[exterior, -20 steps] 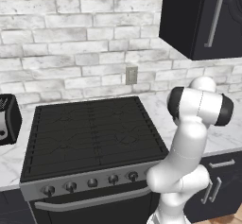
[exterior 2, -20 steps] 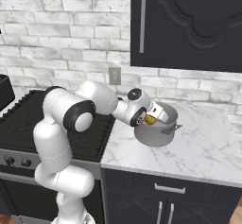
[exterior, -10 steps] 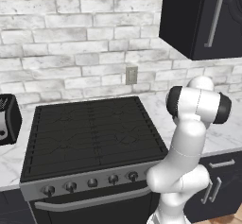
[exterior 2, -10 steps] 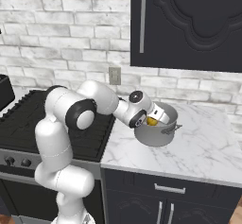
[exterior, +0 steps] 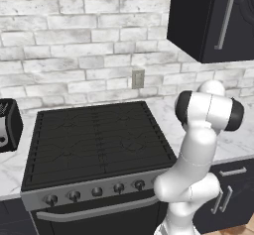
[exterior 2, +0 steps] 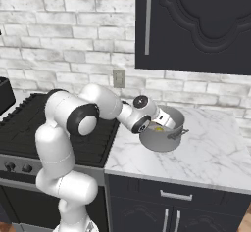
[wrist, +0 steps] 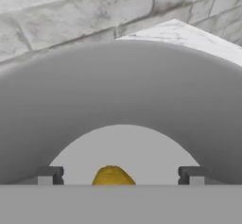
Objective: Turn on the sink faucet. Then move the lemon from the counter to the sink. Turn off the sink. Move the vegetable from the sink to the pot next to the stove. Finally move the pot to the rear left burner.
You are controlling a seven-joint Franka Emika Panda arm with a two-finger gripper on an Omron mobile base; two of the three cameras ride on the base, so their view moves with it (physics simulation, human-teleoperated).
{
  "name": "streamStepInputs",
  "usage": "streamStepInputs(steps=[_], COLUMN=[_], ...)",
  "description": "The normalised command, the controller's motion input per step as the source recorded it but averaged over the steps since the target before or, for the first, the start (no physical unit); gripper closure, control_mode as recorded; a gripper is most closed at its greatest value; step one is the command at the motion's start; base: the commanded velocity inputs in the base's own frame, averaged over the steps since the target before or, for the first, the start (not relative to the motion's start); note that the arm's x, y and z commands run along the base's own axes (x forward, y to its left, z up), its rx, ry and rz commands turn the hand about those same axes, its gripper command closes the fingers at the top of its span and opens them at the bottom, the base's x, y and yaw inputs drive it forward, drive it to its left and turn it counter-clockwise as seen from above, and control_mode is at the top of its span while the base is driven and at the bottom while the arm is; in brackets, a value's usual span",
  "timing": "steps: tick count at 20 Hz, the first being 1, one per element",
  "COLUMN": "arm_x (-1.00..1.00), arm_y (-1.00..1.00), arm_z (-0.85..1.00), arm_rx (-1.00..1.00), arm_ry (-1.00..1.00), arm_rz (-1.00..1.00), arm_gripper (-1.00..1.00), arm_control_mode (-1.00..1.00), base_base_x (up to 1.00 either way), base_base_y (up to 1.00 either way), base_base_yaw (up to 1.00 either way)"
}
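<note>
Now spreading wide inside the pot (exterior 2: 164,134), gripper (wrist: 122,175) releasing the lemon (wrist: 112,176) at six o'clock; pot-to-burner move remaining.

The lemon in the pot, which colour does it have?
Bright yellow. The lemon shows best in the hand view, low inside the grey pot.

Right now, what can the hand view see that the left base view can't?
The hand view looks into the pot, with the lemon lying on its floor between the end effector's wide-apart fingertips. The left base view has the stove, its knobs, a wall outlet and a dark cabinet. Both share the brick wall and marble counter.
</note>
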Motion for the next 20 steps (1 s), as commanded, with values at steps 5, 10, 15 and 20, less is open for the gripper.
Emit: streamStepInputs(steps=[5,10,15,20], arm_x=[-0.17,-0.16,-0.14,-0.18], arm_y=[0.37,0.41,0.35,0.34], arm_z=[0.22,0.36,0.41,0.49], arm_rx=[0.0,0.0,0.0,0.0], arm_ry=[0.0,0.0,0.0,0.0], arm_rz=[0.0,0.0,0.0,0.0], arm_gripper=[-1.0,-1.0,-1.0,-1.0], arm_control_mode=[-1.0,-1.0,-1.0,-1.0], base_base_x=[0.0,0.0,0.0,0.0], base_base_y=[0.0,0.0,0.0,0.0], base_base_yaw=[0.0,0.0,0.0,0.0])
